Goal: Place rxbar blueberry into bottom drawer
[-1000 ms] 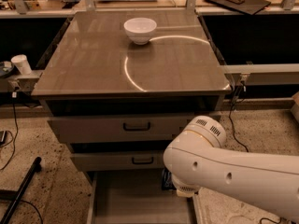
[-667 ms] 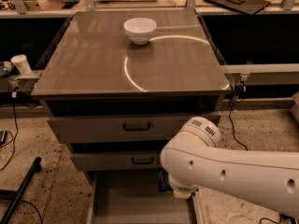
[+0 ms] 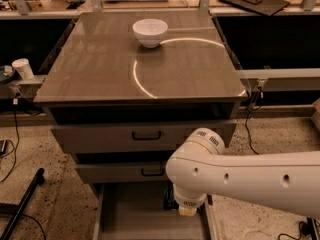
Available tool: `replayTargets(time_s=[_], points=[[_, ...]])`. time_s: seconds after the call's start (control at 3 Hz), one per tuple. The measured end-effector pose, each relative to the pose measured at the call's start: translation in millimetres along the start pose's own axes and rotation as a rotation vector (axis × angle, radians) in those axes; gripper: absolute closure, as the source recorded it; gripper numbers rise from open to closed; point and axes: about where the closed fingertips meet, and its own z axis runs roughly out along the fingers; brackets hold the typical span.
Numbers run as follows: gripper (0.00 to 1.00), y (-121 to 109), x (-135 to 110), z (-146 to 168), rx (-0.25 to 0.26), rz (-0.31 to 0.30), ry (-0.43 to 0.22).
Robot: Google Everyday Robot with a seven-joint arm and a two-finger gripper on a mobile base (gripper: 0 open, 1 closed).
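While the gripper (image 3: pixel 186 210) hangs low over the open bottom drawer (image 3: pixel 135 216), largely hidden beneath the arm (image 3: pixel 240 176) so its grip cannot be told, the rxbar blueberry (image 3: pixel 169 200) peeks out just beside it, with lowering and release apparently next.

Glossy cabinet top (image 3: pixel 100 69), glazed white bowl (image 3: pixel 150 32), smooth white plastic arm (image 3: pixel 250 176), end effector (image 3: pixel 186 210) low over matt grey bottom drawer (image 3: pixel 131 220)

White bowl (image 3: pixel 150 32) on grey-brown cabinet top (image 3: pixel 100 74); hand (image 3: pixel 184 209) low over bottom drawer (image 3: pixel 135 219).
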Motion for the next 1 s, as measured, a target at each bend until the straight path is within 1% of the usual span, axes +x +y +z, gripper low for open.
replayTargets(time_s=[0.33,0.67,1.0], points=[[1.00,2,0,3,0.002,0.005,0.001],[1.00,10,3,24,-0.010,0.033,-0.004],[1.00,23,3,56,-0.029,0.055,-0.006]])
